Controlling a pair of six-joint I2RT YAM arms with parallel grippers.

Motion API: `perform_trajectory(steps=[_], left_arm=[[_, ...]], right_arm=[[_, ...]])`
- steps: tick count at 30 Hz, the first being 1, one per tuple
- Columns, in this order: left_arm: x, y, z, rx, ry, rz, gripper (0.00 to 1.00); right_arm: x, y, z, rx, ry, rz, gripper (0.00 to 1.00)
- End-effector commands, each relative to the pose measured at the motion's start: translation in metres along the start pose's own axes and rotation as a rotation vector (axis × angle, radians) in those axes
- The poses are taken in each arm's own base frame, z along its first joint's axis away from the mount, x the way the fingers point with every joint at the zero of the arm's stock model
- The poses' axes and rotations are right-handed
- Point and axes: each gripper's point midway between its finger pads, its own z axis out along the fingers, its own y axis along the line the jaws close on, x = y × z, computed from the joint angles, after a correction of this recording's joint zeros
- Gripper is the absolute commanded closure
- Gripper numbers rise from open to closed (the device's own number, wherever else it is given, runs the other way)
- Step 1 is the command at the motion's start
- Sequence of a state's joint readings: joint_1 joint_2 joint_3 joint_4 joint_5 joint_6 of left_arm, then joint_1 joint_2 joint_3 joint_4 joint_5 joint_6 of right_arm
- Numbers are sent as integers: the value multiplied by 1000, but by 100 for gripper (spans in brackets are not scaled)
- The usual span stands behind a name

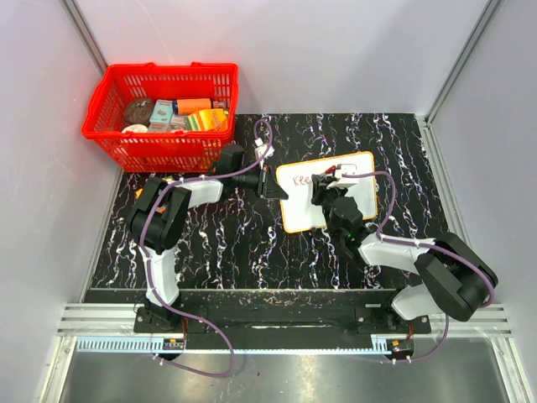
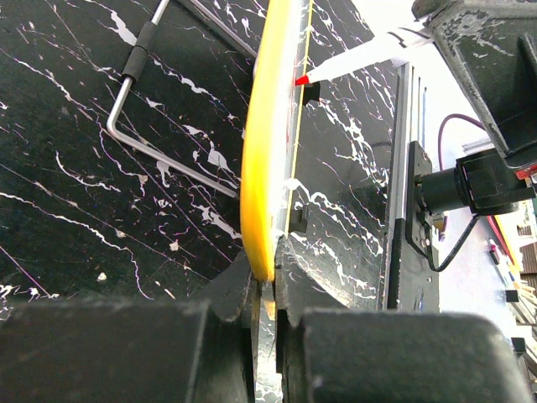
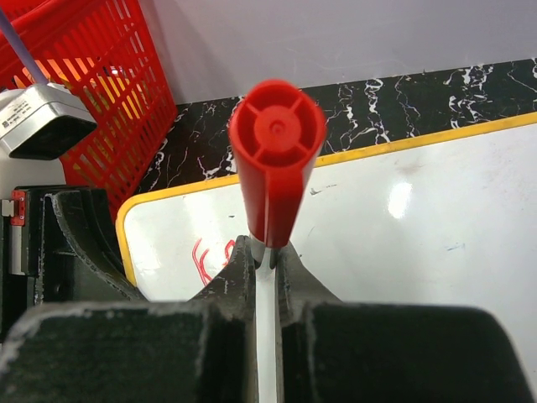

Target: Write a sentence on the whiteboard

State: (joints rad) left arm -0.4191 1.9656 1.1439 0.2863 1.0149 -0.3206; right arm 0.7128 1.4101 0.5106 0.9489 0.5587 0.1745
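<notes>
Whiteboard [image 1: 298, 206], edge pinched in left tool [image 1: 275, 186]

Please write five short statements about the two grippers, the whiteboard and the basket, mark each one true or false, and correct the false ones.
1. The left gripper is shut on the yellow edge of the whiteboard. True.
2. The right gripper holds a blue marker. False: the marker is red.
3. The whiteboard is blank. False: a few red letters stand near its left end.
4. The red basket holds several things. True.
5. The whiteboard is inside the basket. False: it is over the black table, apart from the basket.
</notes>
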Motion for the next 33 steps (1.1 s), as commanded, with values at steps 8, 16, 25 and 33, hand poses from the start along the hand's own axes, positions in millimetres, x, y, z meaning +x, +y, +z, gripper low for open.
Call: perform_trajectory(steps=[8,16,25,33], left_arm=[[35,27,11,-81,75,49,100],[35,26,12,-81,75,51,100],[35,27,12,-83,76,50,100],[35,27,12,-81,76,50,100]], right_arm=[[-8,-16,-1,72,-11,-25,100],[-23,-16,-1,76,-44,-5,100],[-50,-9,-3,48,-112,4,100],[-48,-8,6,62,-109,-19,100]])
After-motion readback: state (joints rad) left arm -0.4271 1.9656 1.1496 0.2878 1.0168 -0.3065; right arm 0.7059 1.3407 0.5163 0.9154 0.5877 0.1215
